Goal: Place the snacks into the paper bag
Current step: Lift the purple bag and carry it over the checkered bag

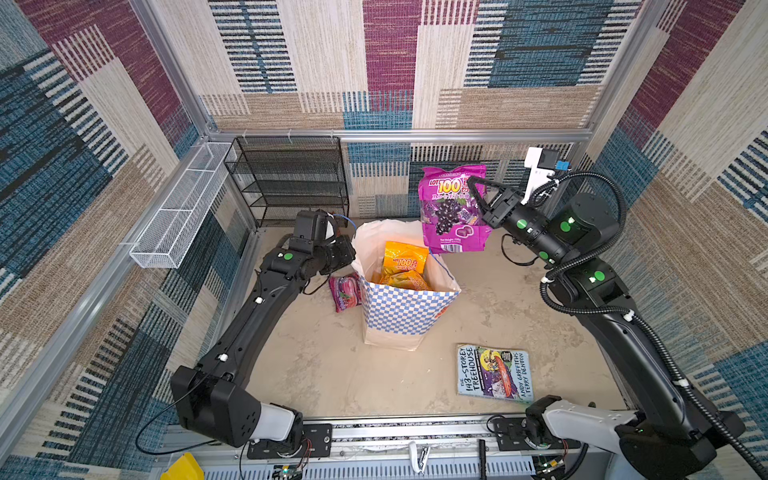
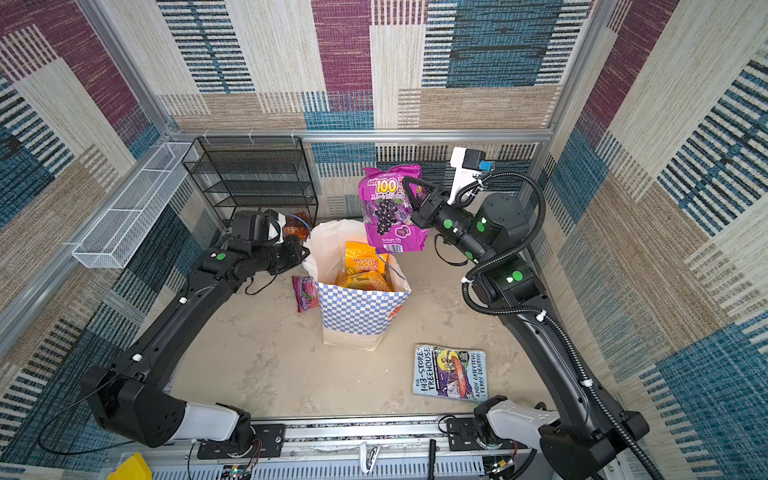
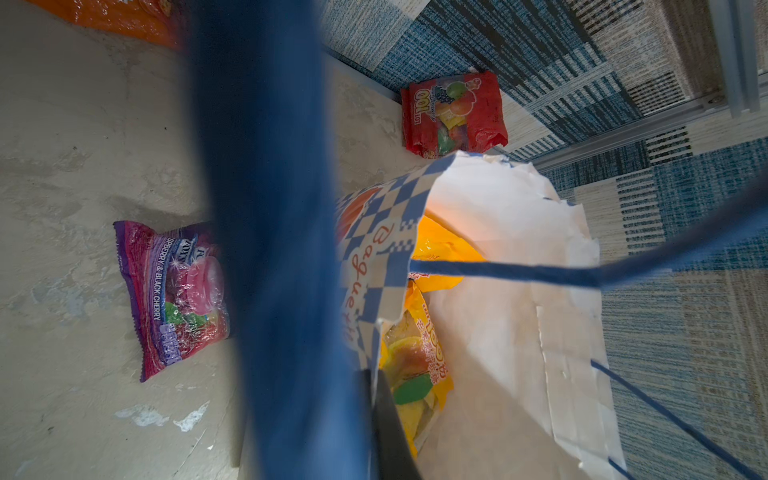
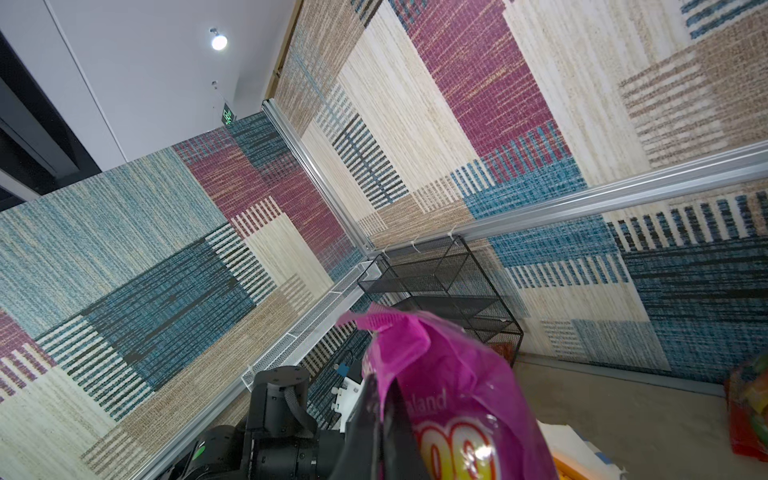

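I'm mid-carry. My right claw (image 1: pixel 474 192) is clenched on the grape packet (image 1: pixel 451 212), which hangs upper centre in both top views, just above the far rim of the bag (image 1: pixel 405 311). The bag stands mid-frame with two mango packets (image 1: pixel 405 266) inside. My left claw (image 1: pixel 351 253) is clamped at its left rim, apparently steadying it. Next I'd bring the packet over the mouth, lower it and release. Fox's packet (image 1: pixel 345 293), the red packet (image 3: pixel 455 114) and the orange packet (image 3: pixel 120 16) lie outside.

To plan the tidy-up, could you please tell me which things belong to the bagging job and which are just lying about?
Job: paper bag, grape packet, mango packets, Fox's packet, red packet, orange packet.
Lying about: book, black shelf, white basket.
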